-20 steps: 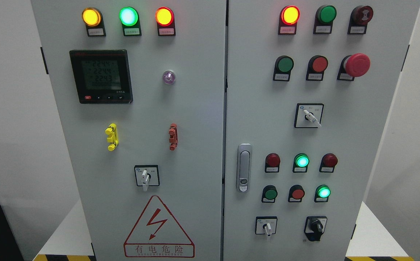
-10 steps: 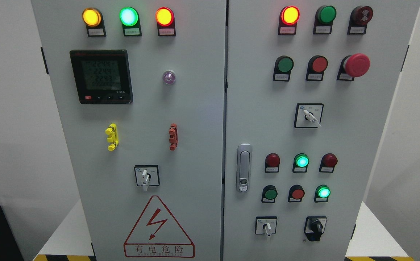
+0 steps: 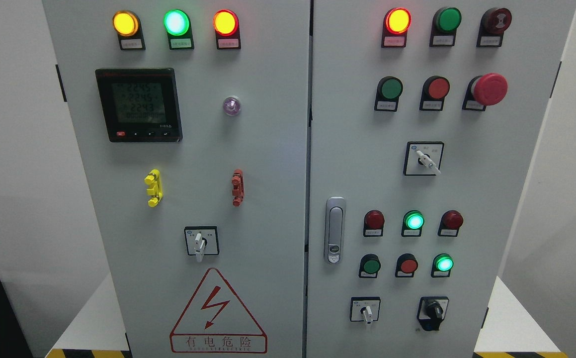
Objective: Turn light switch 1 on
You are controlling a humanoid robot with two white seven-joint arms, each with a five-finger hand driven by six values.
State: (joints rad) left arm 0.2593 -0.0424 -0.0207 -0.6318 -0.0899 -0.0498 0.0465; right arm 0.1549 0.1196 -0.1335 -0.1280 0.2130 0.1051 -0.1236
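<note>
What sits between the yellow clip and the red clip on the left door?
Nothing: in the head view, bare grey panel separates the yellow clip and red clip.

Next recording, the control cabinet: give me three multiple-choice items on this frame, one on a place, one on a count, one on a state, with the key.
1. Where is the red mushroom button?
A. upper right of the right door
B. below the meter
C. beside the warning triangle

2. How many lamps glow in the left door's top row?
A. one
B. three
C. five

3. What state is the green lamp atop the right door in?
A. lit
B. unlit
C. covered by a hand

Key: 1 A, it sits right of two round buttons; 2 B, amber lamp, green, red-rimmed all glow; 3 B, dull beside its glowing neighbour.
</note>
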